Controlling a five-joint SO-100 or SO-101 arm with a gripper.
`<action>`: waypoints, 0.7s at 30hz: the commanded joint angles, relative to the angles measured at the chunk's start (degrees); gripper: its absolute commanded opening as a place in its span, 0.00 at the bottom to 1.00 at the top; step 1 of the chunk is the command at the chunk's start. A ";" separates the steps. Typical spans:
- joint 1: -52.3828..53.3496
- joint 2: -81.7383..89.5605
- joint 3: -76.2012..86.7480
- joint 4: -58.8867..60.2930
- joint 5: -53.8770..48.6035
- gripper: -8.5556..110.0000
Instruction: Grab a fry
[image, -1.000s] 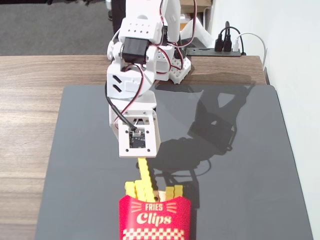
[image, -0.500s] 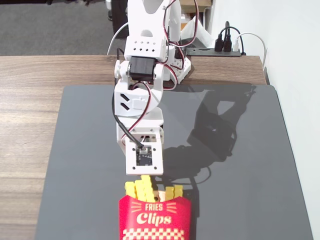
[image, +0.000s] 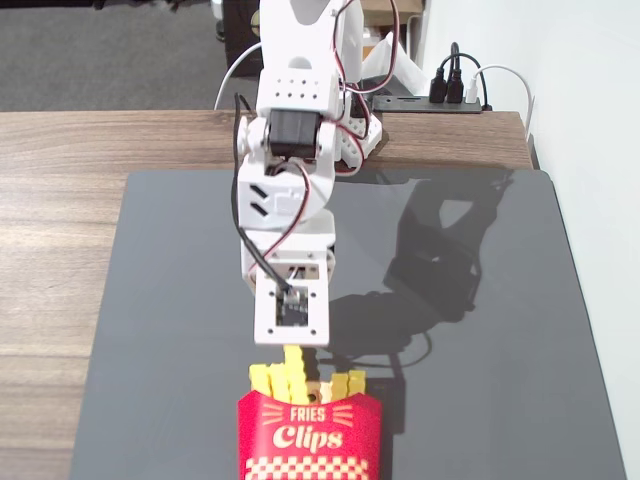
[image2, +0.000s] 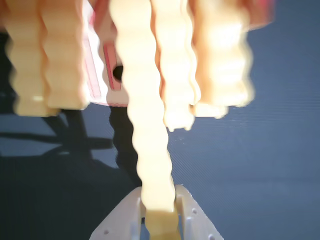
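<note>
The red "Fries Clips" carton (image: 310, 435) lies flat on the dark mat at the bottom centre of the fixed view, with several yellow fries sticking out from it. The fry (image: 294, 361), the longest wavy yellow stick, reaches past the others; in the wrist view it (image2: 148, 130) runs down the middle of the picture. My white gripper (image: 292, 352) hangs just behind the carton. In the wrist view the gripper (image2: 160, 210) has its two white jaws pressed on both sides of the fry's end. The fry's other end is still among the shorter fries (image2: 50, 55) at the carton.
The dark mat (image: 500, 330) lies on a wooden table (image: 60, 200). A power strip with cables (image: 455, 95) sits at the table's back right. The arm's shadow falls on the mat to the right of the arm.
</note>
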 joint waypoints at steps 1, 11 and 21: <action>-0.44 6.68 2.02 0.79 1.23 0.08; -0.44 27.69 20.04 3.96 3.78 0.08; -0.35 51.15 24.35 19.60 4.48 0.08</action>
